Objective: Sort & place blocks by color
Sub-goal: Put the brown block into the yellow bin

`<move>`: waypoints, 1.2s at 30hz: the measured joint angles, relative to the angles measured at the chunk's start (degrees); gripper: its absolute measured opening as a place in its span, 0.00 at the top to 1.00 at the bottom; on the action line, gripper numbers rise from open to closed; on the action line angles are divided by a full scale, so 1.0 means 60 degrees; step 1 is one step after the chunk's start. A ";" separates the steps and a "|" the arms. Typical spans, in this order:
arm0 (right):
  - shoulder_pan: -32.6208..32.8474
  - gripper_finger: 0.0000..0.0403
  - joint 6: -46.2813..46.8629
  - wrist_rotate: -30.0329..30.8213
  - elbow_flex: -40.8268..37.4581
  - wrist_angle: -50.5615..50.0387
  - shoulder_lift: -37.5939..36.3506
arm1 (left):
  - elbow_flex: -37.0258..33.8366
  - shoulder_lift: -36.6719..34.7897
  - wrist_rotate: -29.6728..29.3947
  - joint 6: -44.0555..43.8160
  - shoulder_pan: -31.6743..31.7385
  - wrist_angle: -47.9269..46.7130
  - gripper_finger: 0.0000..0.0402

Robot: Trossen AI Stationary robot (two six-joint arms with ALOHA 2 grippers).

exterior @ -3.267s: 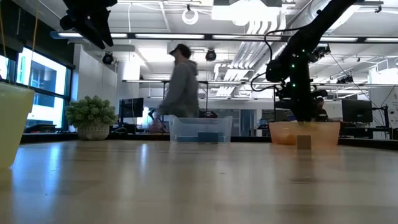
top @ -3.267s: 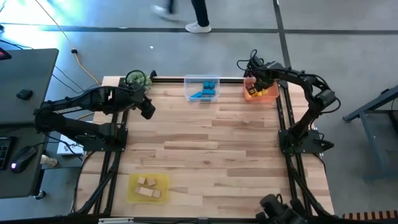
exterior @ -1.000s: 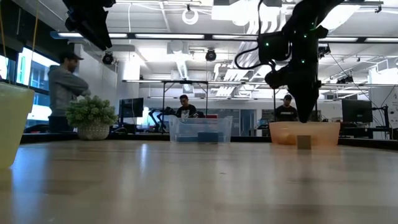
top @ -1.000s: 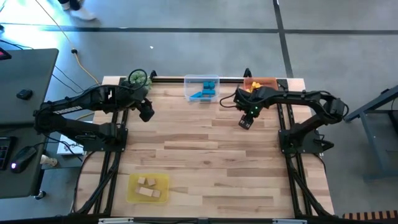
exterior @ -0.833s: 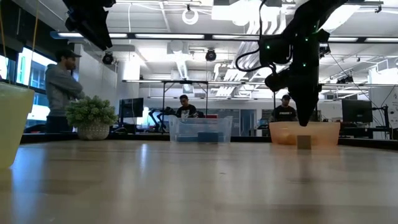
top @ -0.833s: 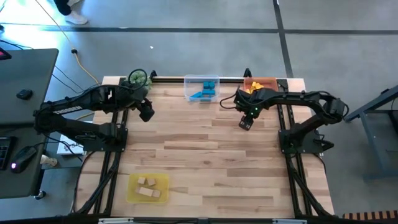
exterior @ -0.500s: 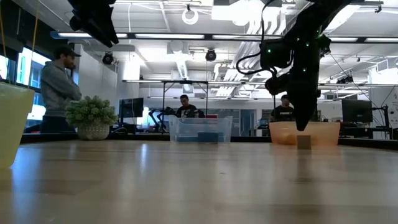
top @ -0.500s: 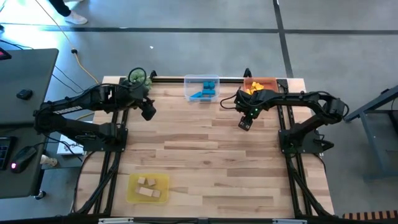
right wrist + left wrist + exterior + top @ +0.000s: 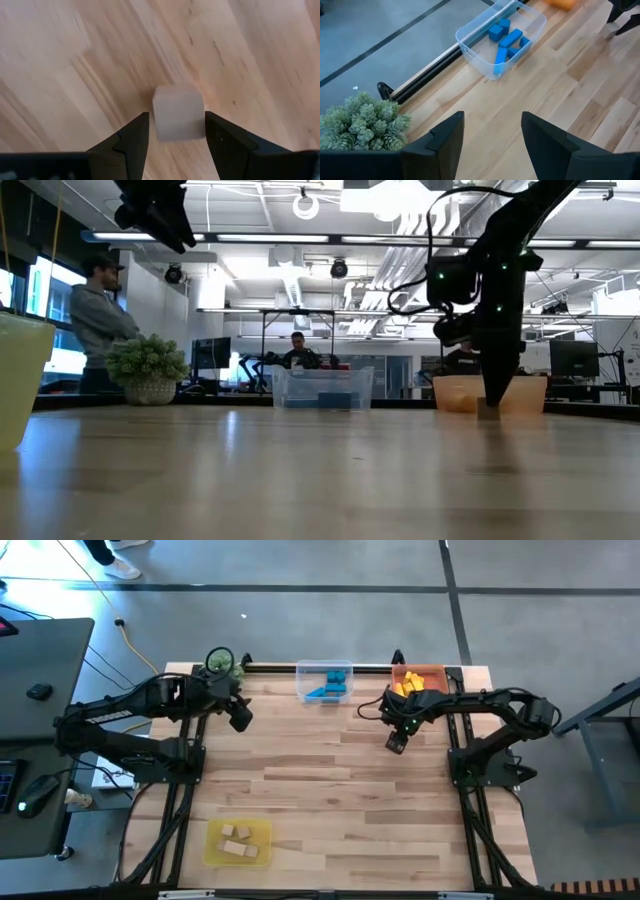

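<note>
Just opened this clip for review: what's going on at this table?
A two-armed robot is sorting blocks by color. The right gripper is low over a plain wood cube on the table, open fingers on either side, not yet closed. The left gripper waits open above the table's left. Blue blocks sit in the clear tray.

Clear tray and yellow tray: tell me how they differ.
The clear tray holds blue blocks; the yellow tray holds plain wood blocks. The clear tray sits at the table's far edge, the yellow tray at the near edge, on the left arm's side. Both are small, open-topped and rectangular.
</note>
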 joint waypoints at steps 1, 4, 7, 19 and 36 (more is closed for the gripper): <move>0.0000 0.56 0.0051 0.0004 -0.0014 0.0125 0.0000 | 0.0000 0.0000 -0.0002 -0.0049 0.0002 0.0004 0.53; 0.0000 0.56 0.0094 0.0154 -0.0014 0.0172 -0.0003 | 0.0000 0.0000 -0.0002 -0.0274 0.0000 0.0010 0.53; -0.0006 0.59 0.0070 0.0204 -0.0014 0.0238 -0.0004 | 0.0000 0.0000 -0.0002 -0.0317 0.0001 0.0014 0.53; -0.0015 0.76 0.0812 -0.0353 0.0093 0.0240 -0.0014 | 0.0000 0.0004 -0.0002 -0.0489 0.0000 0.0011 0.53; 0.1376 0.76 0.1966 -0.2116 0.3278 0.0251 -0.0011 | 0.0000 0.0000 0.2382 -0.0993 0.0000 0.0104 0.53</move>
